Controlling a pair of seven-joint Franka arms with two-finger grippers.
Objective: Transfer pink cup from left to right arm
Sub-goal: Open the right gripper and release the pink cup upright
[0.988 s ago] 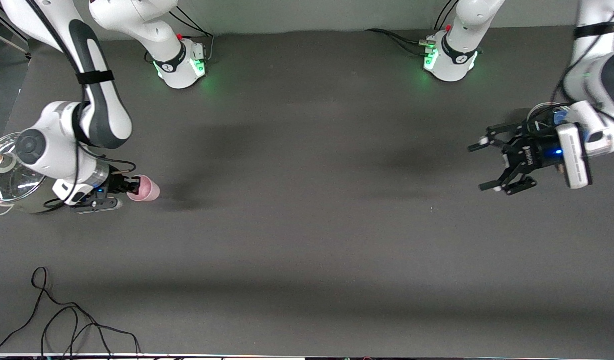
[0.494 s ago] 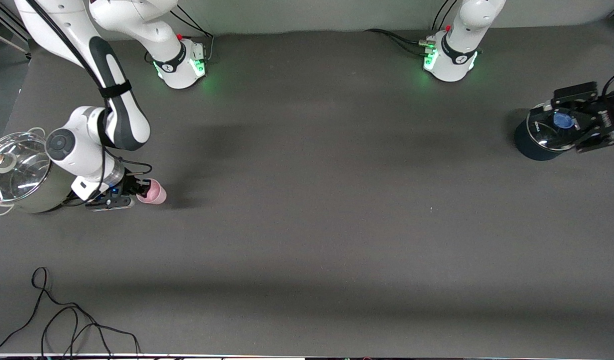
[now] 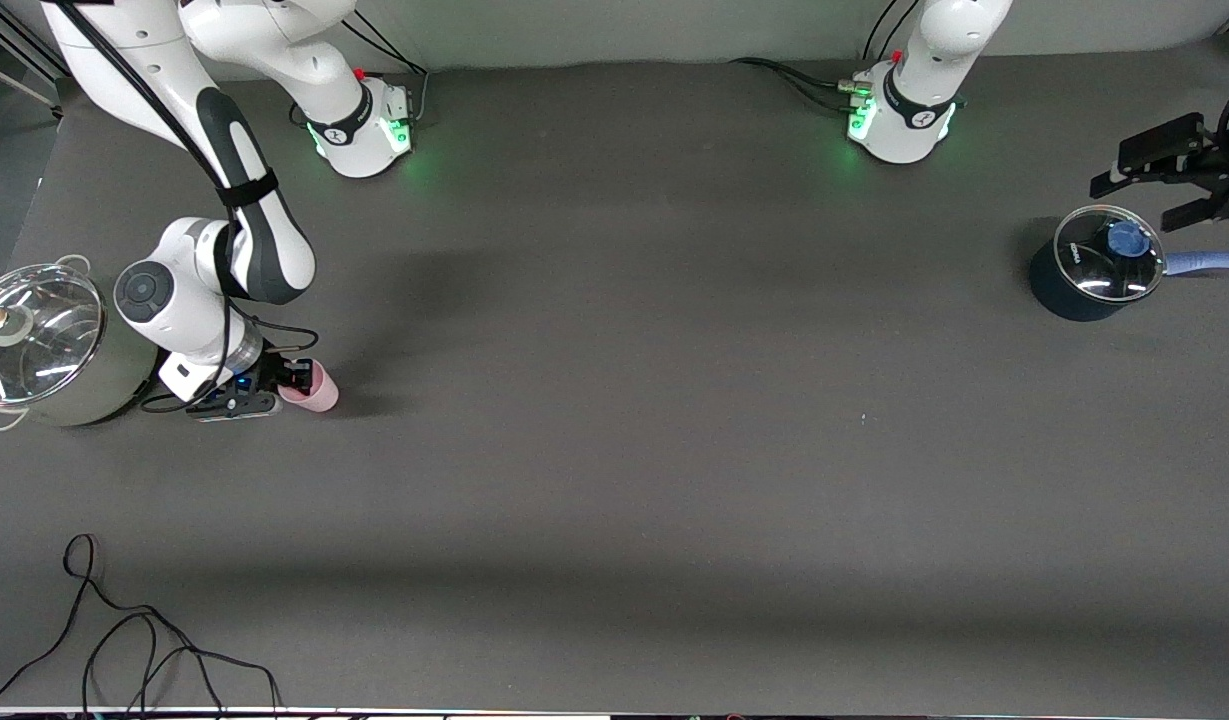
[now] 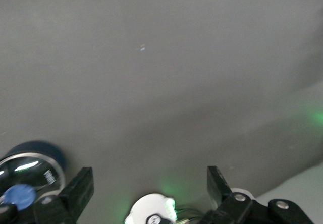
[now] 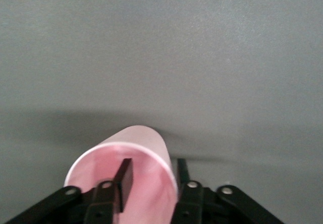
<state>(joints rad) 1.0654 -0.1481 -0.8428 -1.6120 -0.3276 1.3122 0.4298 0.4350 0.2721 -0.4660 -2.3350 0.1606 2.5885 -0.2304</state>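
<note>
The pink cup [image 3: 316,388] stands upright, mouth toward the wrist, on the table beside the steel pot. My right gripper [image 3: 292,381] is opening around the cup's wall, one finger inside and one outside, as the right wrist view shows on the cup [image 5: 144,139] and the gripper [image 5: 153,168]. My left gripper [image 3: 1134,198] is open and empty at the left arm's end of the table, high up and to the side of the dark blue pot. It also shows in the left wrist view [image 4: 147,183].
A steel pot with a glass lid [image 3: 36,345] stands at the right arm's end. A dark blue pot with a glass lid [image 3: 1096,266] and blue handle stands at the left arm's end, also in the left wrist view [image 4: 30,164]. A black cable [image 3: 124,640] lies near the front corner.
My right gripper has moved a little toward the table's middle with the cup and lowered. My left gripper has swung away to its table end, uncovering the dark blue pot.
</note>
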